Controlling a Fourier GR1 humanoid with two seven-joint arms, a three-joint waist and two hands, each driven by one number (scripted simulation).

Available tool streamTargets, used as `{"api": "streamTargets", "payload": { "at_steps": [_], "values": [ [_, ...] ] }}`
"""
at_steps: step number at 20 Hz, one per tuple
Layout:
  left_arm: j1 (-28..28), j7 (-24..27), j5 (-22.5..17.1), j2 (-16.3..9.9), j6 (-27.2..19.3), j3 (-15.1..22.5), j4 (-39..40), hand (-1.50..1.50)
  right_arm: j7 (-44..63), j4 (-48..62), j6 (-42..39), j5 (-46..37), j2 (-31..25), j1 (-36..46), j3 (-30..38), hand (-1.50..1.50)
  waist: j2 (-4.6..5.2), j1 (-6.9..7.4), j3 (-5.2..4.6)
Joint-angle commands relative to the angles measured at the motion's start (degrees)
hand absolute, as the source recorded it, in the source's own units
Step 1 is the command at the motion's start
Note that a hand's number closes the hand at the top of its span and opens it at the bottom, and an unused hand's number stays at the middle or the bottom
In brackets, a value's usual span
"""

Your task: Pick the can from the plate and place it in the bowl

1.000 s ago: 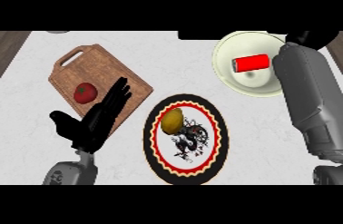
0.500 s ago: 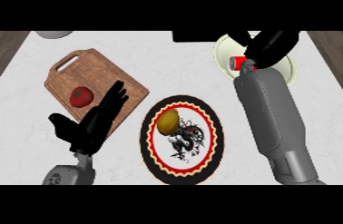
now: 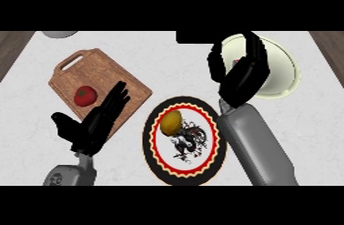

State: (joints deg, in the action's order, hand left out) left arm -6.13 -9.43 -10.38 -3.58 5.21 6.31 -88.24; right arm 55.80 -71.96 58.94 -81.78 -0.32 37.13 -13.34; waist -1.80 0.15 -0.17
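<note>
Fingers of the right hand (image 3: pixel 240 71) are curling over the cream plate (image 3: pixel 285 74), apparently gripping the barely visible can (image 3: pixel 236 61); the left hand (image 3: pixel 91 121) is resting open.

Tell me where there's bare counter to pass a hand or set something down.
Bare patches: the strip left of the cutting board, and the counter right of the right hand's forearm, below the cream plate. Crowded: the middle, where the left hand overlaps the board beside the patterned plate.

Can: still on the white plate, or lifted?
Cannot tell. The right hand covers the can over the white plate; only a red sliver shows between its fingers.
</note>
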Motion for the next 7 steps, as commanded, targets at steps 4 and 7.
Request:
{"api": "streamTargets", "payload": {
  "at_steps": [4,7],
  "values": [
    [-0.68,-0.65,-0.33,0.47,0.75,0.92,0.18,0.00,12.91,-6.08,2.33,-5.28,0.31,-9.28,-12.59,1.50,0.15,1.04,0.07],
    [-1.18,-0.05,-0.26,0.56,1.04,1.07,0.16,0.00,16.37,-6.68,2.95,-3.90,0.31,-14.04,-18.21,1.50,0.86,2.55,0.20]
  ]
}}
